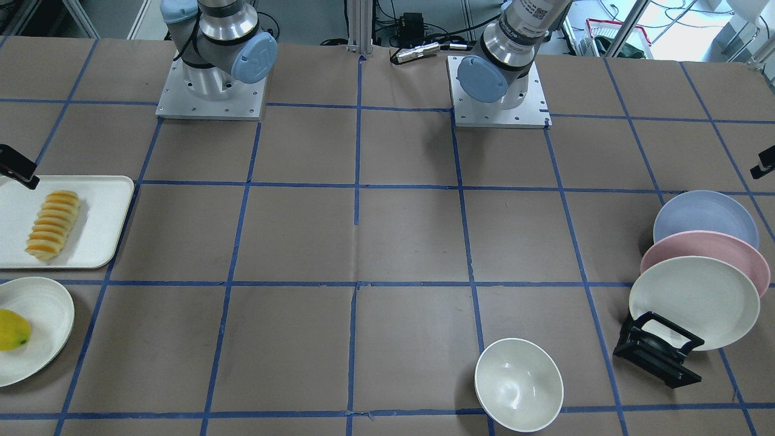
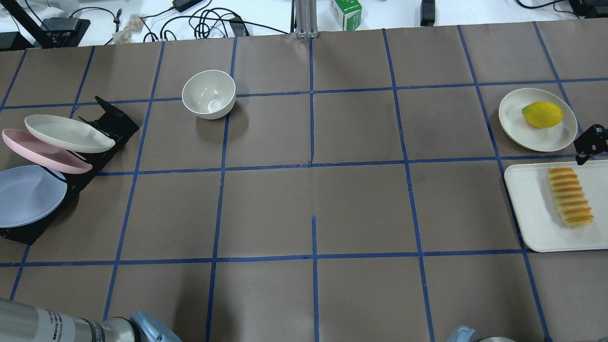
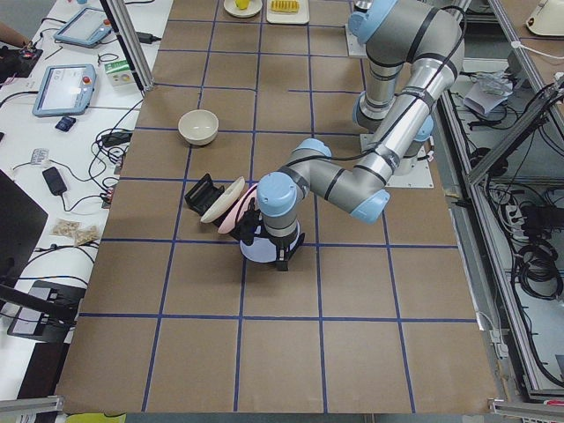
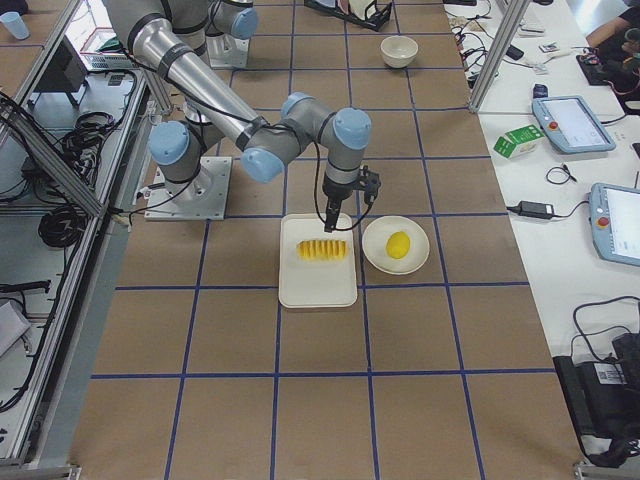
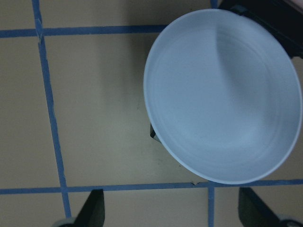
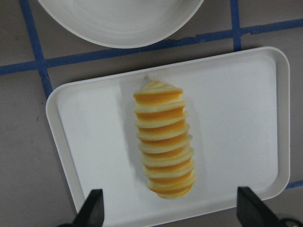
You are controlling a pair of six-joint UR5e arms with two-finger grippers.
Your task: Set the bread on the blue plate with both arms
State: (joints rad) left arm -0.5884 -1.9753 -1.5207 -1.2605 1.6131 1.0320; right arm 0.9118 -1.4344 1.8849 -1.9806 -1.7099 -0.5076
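Observation:
The bread (image 6: 163, 146), a ridged yellow-orange loaf, lies on a white tray (image 6: 236, 118) at the table's right end; it also shows in the overhead view (image 2: 570, 196). My right gripper (image 6: 171, 210) hangs above the bread, open and empty, with the loaf well below its fingers (image 6: 92, 210). The blue plate (image 5: 222, 94) leans in a black rack (image 2: 111, 123) at the left end, at the rack's end nearest the robot (image 2: 26, 194). My left gripper (image 5: 173, 213) hangs above the plate's near rim, open and empty.
A pink plate (image 2: 38, 152) and a cream plate (image 2: 66, 133) lean in the same rack behind the blue one. A white bowl (image 2: 209, 94) stands at the far side. A lemon (image 2: 542, 114) sits on a small cream plate (image 2: 515, 118) beside the tray.

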